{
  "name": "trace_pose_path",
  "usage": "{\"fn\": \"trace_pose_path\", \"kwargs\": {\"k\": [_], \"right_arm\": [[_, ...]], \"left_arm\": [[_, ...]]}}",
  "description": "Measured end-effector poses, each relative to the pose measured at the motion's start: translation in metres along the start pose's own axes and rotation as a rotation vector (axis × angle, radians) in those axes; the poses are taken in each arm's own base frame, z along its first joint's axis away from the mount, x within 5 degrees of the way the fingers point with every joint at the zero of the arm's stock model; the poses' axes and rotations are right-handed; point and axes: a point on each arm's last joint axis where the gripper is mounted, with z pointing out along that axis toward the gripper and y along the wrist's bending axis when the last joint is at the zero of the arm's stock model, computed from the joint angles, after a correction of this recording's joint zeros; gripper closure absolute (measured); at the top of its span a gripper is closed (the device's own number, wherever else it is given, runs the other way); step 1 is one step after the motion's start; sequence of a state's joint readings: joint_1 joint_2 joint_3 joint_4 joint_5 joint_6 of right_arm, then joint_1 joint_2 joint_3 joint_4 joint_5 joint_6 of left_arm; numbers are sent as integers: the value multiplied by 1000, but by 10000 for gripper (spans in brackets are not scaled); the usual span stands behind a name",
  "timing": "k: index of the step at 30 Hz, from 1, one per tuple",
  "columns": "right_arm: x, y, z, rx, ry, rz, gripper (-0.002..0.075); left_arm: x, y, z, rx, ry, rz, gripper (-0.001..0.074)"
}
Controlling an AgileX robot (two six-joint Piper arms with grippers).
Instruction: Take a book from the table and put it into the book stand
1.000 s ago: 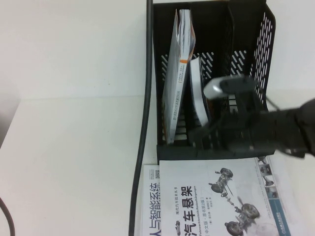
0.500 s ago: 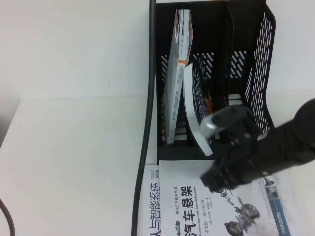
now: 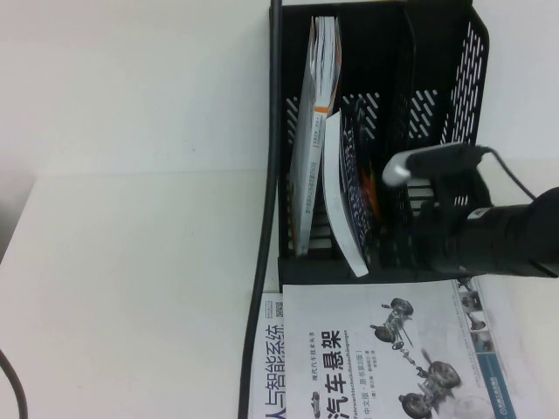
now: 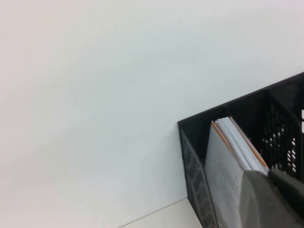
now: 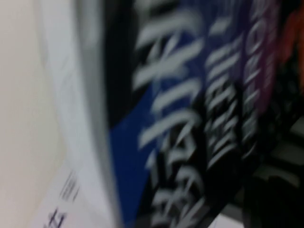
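The black book stand (image 3: 437, 78) stands on the white table (image 3: 131, 262). The dark navy book (image 3: 351, 188) is upright in the stand. It leans left toward a white book with an orange-edged spine (image 3: 316, 131). My right gripper (image 3: 412, 229) is low by the stand's front, just right of the navy book, and shut. That book's cover (image 5: 190, 109) fills the right wrist view, close and blurred, with the right gripper (image 5: 259, 190) dark beside it. My left gripper (image 4: 273, 199) is out of the high view. It is shut, near the stand's corner (image 4: 190, 142).
A white book with car-suspension drawings (image 3: 376, 358) lies flat in front of the stand. A black cable (image 3: 262, 244) runs down the stand's left side. Another cable (image 3: 13, 384) curves at the table's near left. A white wall rises behind the stand.
The right arm dipped toward the flat book, then swung back toward the stand and to the right. The navy book has shifted left in the slot and shows more of its cover.
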State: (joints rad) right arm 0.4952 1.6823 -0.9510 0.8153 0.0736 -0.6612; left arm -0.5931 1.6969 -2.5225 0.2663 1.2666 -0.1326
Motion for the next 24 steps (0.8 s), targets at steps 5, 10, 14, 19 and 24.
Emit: {"fn": "trace_pose_path", "kwargs": {"k": [5,10,14,19,24], "right_arm": [[-3,-1,0,15,-33,69,727],[-2,10,-16,-86,27,51,727],[-22,20,-57,-128,-81,6,727],[-33,27,-94,-163,-168,-28,725],[-21,28,-77,-186,-51,-86,596]], "left_arm": [[0,0,0,2,0,5,736],[0,-1,0,6,1,15,736],[0,-1,0,6,1,18,736],[0,0,-1,6,-1,18,736],[-2,0,-11,26,-17,13,736]]}}
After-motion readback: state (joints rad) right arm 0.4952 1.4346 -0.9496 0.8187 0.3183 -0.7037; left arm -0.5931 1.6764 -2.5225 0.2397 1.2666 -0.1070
